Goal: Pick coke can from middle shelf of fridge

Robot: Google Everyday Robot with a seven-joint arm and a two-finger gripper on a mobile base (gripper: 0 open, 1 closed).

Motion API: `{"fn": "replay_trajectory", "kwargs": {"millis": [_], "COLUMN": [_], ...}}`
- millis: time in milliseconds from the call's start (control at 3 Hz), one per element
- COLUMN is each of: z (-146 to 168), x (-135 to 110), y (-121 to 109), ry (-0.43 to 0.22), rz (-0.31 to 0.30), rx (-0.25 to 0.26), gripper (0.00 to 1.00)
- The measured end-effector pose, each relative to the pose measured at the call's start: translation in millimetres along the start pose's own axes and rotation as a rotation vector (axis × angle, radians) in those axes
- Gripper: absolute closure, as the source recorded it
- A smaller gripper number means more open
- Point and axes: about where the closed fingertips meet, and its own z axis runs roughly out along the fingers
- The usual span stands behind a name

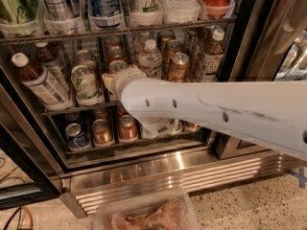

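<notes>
The fridge [242, 56] stands open in front of me. My white arm [216, 116] reaches in from the right to the middle shelf [72, 108]. My gripper [116, 78] is at the front of the lane that holds a row of red coke cans [115, 54], just in front of the nearest one. The arm's end hides most of the gripper and the lower part of that can. A green-and-white can [85, 85] stands in the lane to the left, and a gold-brown can [178, 66] to the right.
Brown bottles stand at the shelf's left [41, 83] and right [211, 56]. A clear water bottle [149, 56] is right of the coke lane. Small cans [102, 131] fill the lower shelf. A ribbed steel grille [192, 174] and a clear plastic tub [144, 214] lie below.
</notes>
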Motion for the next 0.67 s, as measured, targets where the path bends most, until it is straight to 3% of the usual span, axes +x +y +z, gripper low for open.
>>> {"fn": "replay_trajectory", "kwargs": {"millis": [333, 667], "z": [-4, -22], "x": [-1, -7], "y": [-1, -10], "ry": [0.004, 0.004], "rz": [0.037, 0.121], "rx": [-0.014, -0.029], "gripper": [1.0, 1.0]}}
